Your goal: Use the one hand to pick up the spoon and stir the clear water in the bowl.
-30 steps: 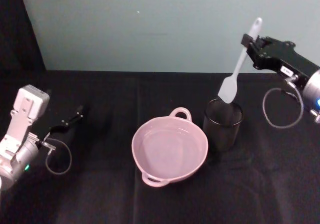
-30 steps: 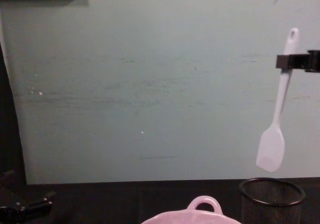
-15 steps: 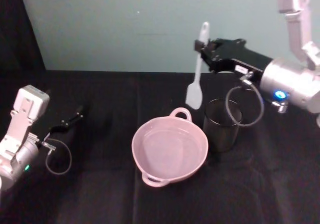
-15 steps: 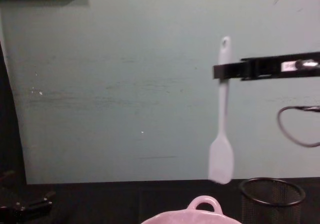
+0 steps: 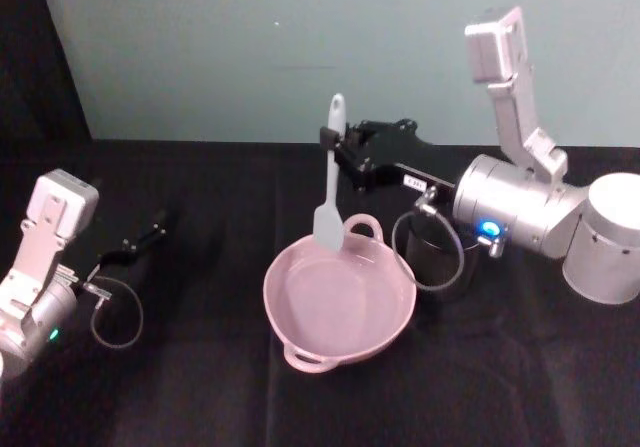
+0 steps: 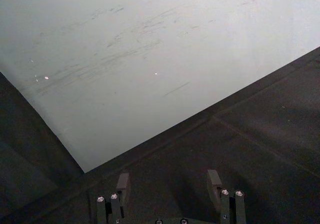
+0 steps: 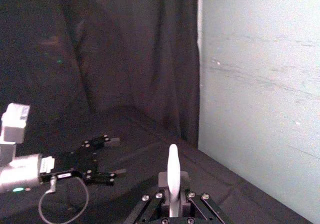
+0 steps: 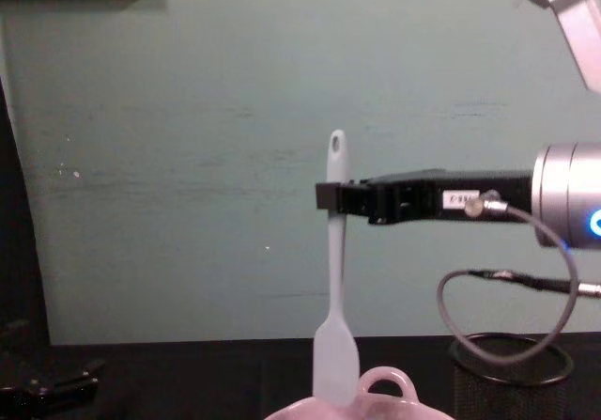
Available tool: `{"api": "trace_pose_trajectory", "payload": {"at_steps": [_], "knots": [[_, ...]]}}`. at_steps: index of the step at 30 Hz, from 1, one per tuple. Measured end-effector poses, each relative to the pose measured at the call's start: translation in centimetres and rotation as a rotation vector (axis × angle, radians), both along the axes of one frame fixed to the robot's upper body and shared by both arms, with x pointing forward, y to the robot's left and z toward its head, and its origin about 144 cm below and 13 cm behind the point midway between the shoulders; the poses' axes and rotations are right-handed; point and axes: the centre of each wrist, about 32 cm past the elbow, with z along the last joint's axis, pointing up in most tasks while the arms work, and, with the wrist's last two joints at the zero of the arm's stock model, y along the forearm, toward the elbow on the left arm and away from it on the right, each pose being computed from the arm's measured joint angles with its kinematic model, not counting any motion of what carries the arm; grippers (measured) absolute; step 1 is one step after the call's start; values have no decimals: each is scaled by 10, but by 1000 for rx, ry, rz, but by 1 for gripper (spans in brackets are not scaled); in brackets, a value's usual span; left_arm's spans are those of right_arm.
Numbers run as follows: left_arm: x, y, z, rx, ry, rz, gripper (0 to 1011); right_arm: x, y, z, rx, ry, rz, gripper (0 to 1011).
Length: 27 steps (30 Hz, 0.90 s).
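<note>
We see a pale green wall (image 5: 250, 47) behind the bowl and a black tabletop (image 5: 200, 397) under it. The right arm (image 5: 520, 212), silver with a blue light on its wrist, reaches in from the right of the bowl and runs level above the tabletop. The left arm (image 5: 40, 257) lies well to the left of the bowl.

The bowl (image 5: 340, 307) is pink and glossy and sits on the tabletop. It has one loop handle on its far rim and another on its near rim. A black mesh cup (image 5: 440, 277) stands just to the right of the bowl. We cannot tell whether the two touch.

The spoon (image 5: 328, 192) hangs upright above the far rim of the bowl, close by the far loop handle, with its flat head down and the holed tip up. In the chest view the head's lower edge meets the rim line. We cannot tell whether it touches the bowl or what is in it.

The right hand (image 5: 333, 140) is above the far side of the bowl, closed tight on the upper part of the spoon's handle, just under the hole. The left hand (image 5: 150, 235) rests on the tabletop well left of the bowl. Its fingers (image 6: 122, 184) are spread apart and grip nothing.
</note>
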Motion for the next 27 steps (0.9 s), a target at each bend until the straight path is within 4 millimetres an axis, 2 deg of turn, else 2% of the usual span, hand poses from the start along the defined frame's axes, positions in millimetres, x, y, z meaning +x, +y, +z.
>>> {"api": "trace_pose_trajectory", "payload": {"at_steps": [13, 27], "knots": [[0, 0, 0, 0, 0, 0, 1005, -6, 8, -45, 7, -48, 35, 117], [0, 0, 0, 0, 0, 0, 1005, -5, 8, -55, 13, -35, 31, 117]]}}
